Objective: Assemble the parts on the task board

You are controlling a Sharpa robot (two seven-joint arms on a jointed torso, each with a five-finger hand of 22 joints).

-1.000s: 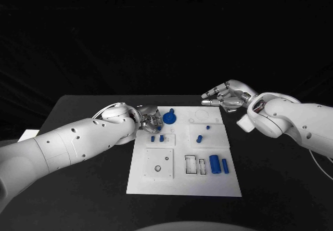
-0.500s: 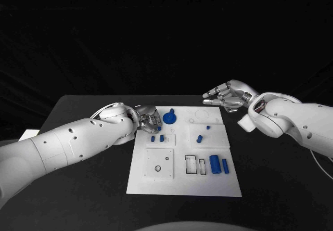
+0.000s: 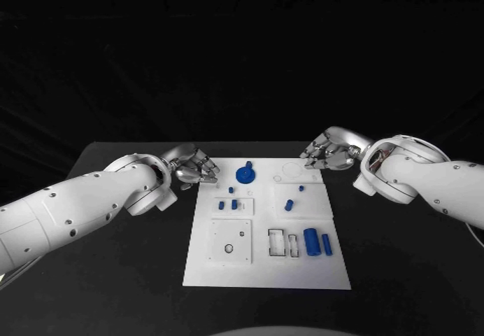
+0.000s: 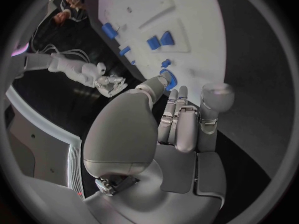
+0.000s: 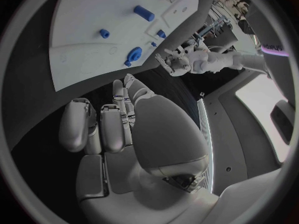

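**Silver hands wait, blue parts lie ready**

Silver and curled, my left hand holds nothing; its fingers are tucked in, and it hangs just off the far left corner of the flat white task board. My right hand is curled too, with nothing in it, near the far right corner.

Closest to my left hand is the round blue part with a knob, which sits on the board. I think it is hard plastic, light and stiff, maybe a bit slippery. I would pinch it by the knob.

Further out lie small blue pegs and another short blue peg. They look tiny and could roll or pop out of a pinch.

Nearest me lies a fat blue cylinder with a thin blue bar just beside it. I would take the cylinder across its round sides.
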